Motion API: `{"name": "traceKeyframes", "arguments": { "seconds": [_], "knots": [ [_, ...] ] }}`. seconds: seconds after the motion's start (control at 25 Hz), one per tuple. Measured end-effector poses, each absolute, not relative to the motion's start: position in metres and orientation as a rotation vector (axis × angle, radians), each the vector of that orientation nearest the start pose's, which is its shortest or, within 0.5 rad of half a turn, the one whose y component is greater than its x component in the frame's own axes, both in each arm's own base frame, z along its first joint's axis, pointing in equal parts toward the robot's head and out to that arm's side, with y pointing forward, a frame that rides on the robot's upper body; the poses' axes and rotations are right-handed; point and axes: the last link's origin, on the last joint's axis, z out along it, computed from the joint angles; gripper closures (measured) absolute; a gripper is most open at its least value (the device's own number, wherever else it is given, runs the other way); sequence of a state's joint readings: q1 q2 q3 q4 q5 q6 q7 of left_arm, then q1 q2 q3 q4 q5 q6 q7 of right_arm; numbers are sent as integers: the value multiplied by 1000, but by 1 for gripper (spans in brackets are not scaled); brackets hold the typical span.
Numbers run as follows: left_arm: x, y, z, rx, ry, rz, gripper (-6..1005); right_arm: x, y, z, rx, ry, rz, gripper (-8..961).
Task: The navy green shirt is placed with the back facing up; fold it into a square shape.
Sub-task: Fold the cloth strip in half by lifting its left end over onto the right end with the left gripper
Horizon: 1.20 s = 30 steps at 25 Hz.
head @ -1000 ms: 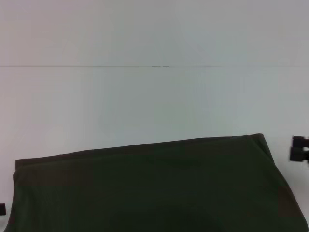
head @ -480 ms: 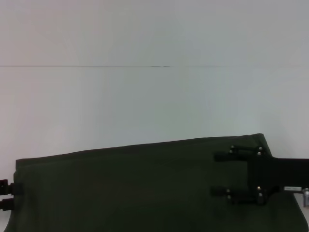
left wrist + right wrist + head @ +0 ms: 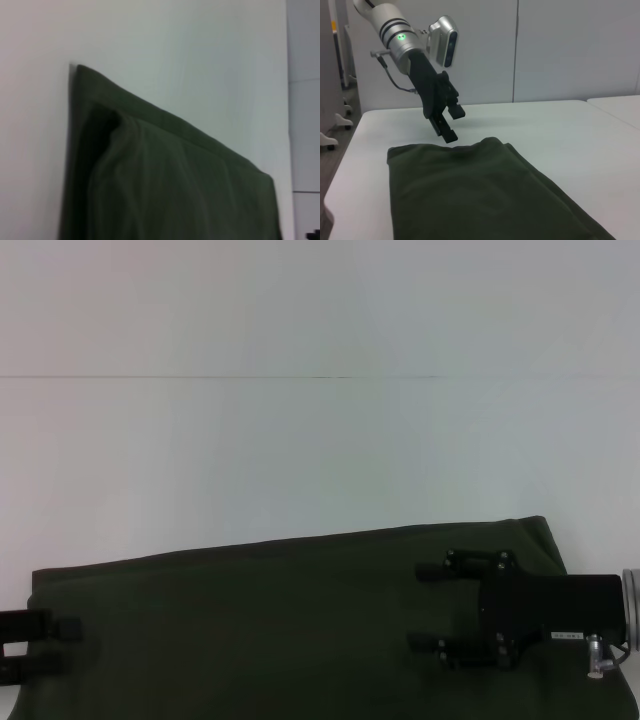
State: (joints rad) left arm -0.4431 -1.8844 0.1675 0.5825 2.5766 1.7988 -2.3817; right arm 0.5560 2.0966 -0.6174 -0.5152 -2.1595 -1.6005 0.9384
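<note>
Dark olive-green cotton shirt (image 3: pixel 300 630) lies part-folded as a long band at 6 o'clock on white worktop (image 3: pixel 300 440). Right claw (image 3: pixel 430 607) spread wide, empty, over its 3 o'clock end; left claw (image 3: pixel 65 642) open, empty, at 9 o'clock end, probably lining up the crosswise fold.

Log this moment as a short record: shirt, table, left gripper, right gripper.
shirt: dark green, folded into a long band, plain side up, flat on the table
table: white, shirt at its near edge
left gripper: open, fingers pointing right just above the shirt's left end, not gripping
right gripper: open, above the shirt's right end, fingers pointing left
</note>
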Motion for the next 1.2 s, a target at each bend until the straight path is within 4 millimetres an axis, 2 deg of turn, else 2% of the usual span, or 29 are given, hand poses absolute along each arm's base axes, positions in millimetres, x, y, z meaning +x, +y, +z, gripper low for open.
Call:
{"name": "traceKeyframes", "arguments": {
  "seconds": [0.56,1.2],
  "knots": [
    [-386,259,86,2143,2506,530,317,267,305,-37,-2873,163,634,146],
    [-395,264,86,2200,2554,516,318,267,306,-37,-2870,168,634,147]
  ]
}}
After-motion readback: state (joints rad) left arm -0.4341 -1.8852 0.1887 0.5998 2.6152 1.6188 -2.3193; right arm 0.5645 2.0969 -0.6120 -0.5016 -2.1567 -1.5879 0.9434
